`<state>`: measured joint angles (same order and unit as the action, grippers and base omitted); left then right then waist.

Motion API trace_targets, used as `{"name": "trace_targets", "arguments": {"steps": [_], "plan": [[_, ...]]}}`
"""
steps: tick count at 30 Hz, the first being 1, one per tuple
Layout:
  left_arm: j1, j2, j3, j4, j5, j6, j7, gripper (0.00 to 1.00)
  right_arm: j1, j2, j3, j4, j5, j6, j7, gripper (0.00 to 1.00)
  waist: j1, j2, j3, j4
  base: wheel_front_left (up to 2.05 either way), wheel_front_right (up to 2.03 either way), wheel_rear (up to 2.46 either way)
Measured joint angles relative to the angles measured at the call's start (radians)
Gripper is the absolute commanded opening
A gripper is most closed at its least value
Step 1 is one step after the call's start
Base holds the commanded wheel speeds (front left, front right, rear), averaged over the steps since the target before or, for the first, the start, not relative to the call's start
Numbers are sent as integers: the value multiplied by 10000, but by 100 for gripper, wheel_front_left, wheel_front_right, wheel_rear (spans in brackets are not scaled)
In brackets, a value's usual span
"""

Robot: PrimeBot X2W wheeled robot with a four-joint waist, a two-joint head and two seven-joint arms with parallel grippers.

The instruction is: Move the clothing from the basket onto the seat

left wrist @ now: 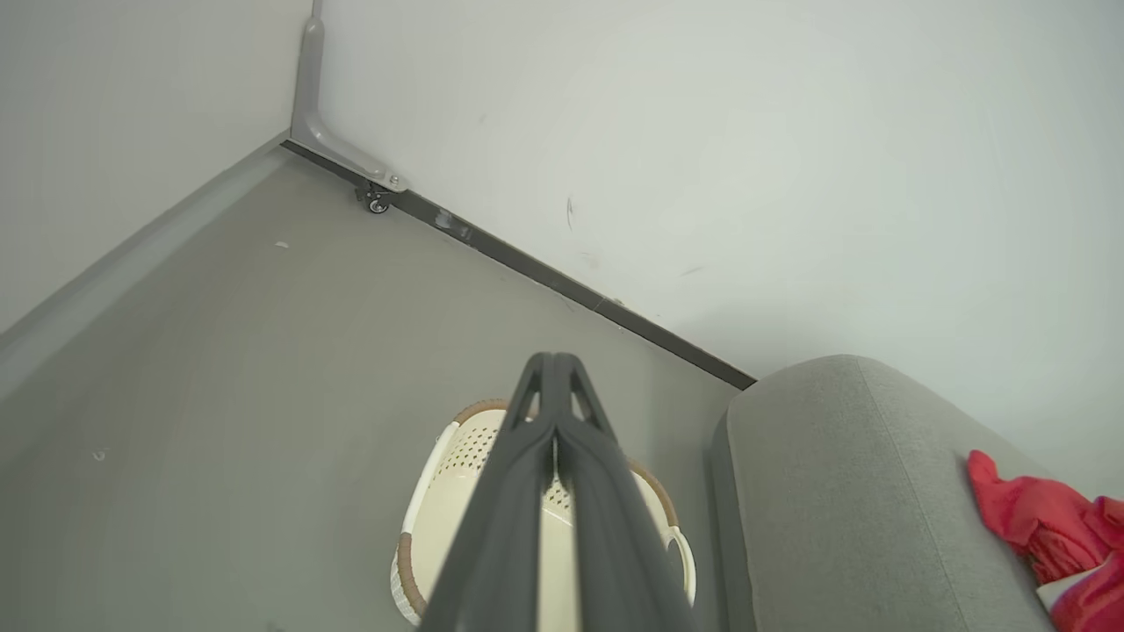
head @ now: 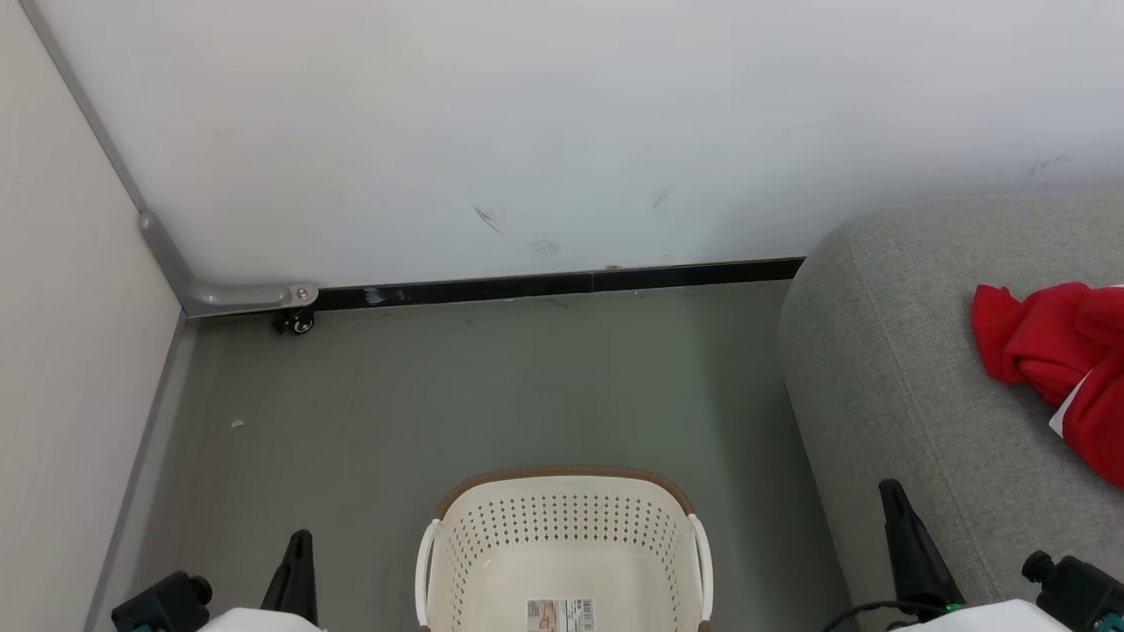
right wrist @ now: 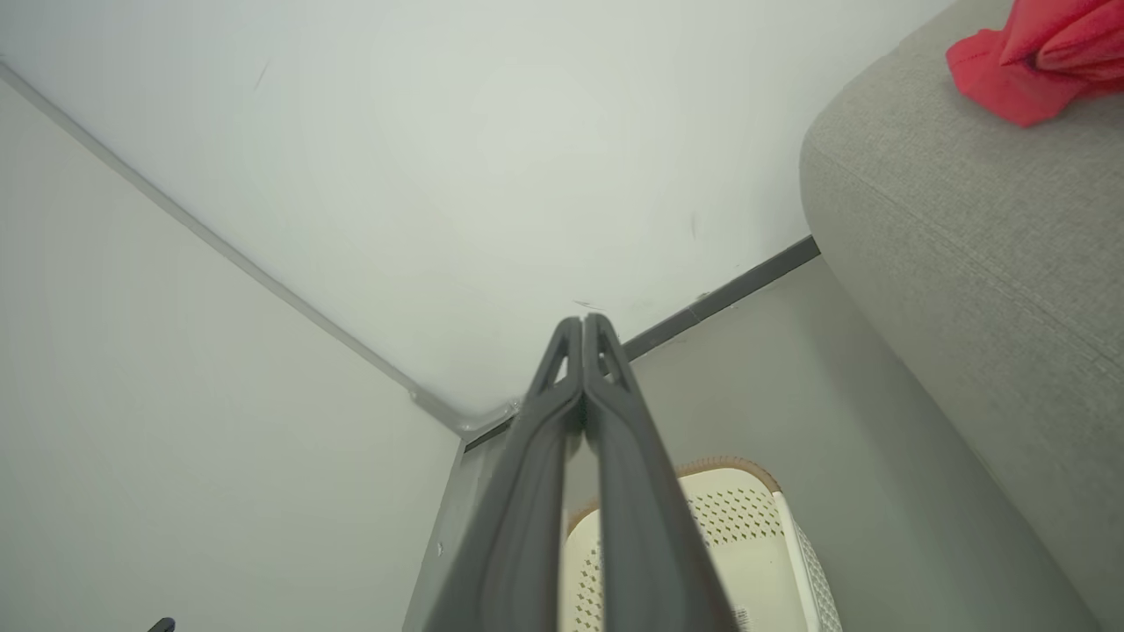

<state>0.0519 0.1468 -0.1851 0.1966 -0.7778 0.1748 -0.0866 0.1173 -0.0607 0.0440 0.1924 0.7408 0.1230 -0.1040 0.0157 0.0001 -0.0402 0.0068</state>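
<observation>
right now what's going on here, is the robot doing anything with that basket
Nothing is being handled at this moment. The left gripper and the right gripper are both shut and empty, low in the head view. The basket stands on the floor between them, and the part of it in view holds just a barcode label. The red clothing lies bunched on the grey seat at the robot's right.

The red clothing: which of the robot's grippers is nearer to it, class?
Right. The right gripper stands at the seat edge, short of the clothing; the left gripper lies beyond the basket, on its other side.
</observation>
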Motion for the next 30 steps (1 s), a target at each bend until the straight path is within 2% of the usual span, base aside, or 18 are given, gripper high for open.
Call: {"name": "trace_targets", "arguments": {"steps": [4, 11, 26, 30], "plan": [[-5, -52, 155, 0, -527, -173, 180, 0, -72, -42, -36, 25, 635, 0, 92, 0, 14, 0, -10, -5, 0, 0, 0], [-14, -167, 389, 2, -1338, -447, 351, 0, -230, -96, -82, 71, 1547, 0, 226, 0, 15, 0, -4, -11, 0, 0, 0], [-195, -353, 984, 113, -3342, -1062, 767, 0, -679, -253, -230, 286, 3837, 0, 520, 0, -108, 0, 156, -28, 0, 0, 0], [-341, -437, 1141, 150, -3871, -1241, 838, 0, -826, -291, -284, 328, 4462, 0, 602, 0, -128, 0, 207, -32, 0, 0, 0]]}}
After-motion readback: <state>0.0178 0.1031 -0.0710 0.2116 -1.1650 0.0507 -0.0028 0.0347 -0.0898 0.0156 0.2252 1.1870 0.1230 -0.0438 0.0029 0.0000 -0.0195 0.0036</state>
